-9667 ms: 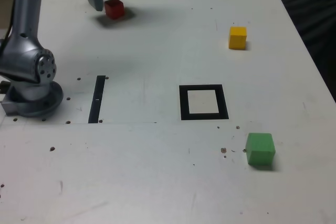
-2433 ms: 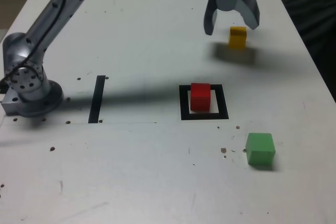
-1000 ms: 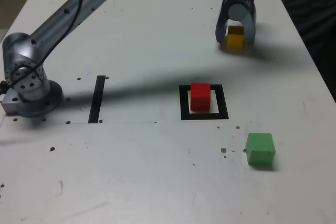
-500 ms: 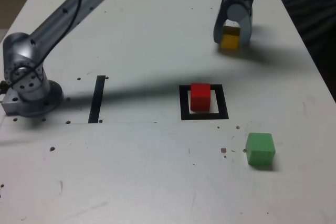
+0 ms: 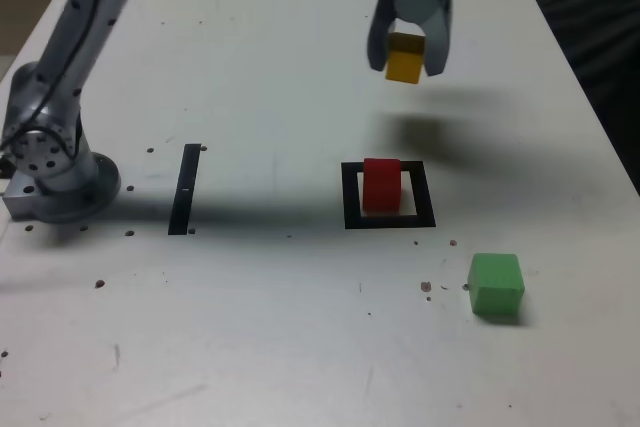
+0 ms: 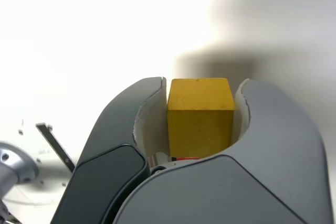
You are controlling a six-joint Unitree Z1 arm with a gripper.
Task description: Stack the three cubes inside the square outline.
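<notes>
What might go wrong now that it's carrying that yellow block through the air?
The yellow cube hangs between the fingers above the table; a weak hold could drop it. The red cube sits toward the exterior view's left inside the square outline, so an off-centre placement might topple the stack.

Raised pincer (image 5: 407,45) clamped on yellow cube (image 5: 404,57)

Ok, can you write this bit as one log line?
gripper: shut on small yellow cube, lifted | red cube: in black square outline | green cube: on table
</notes>
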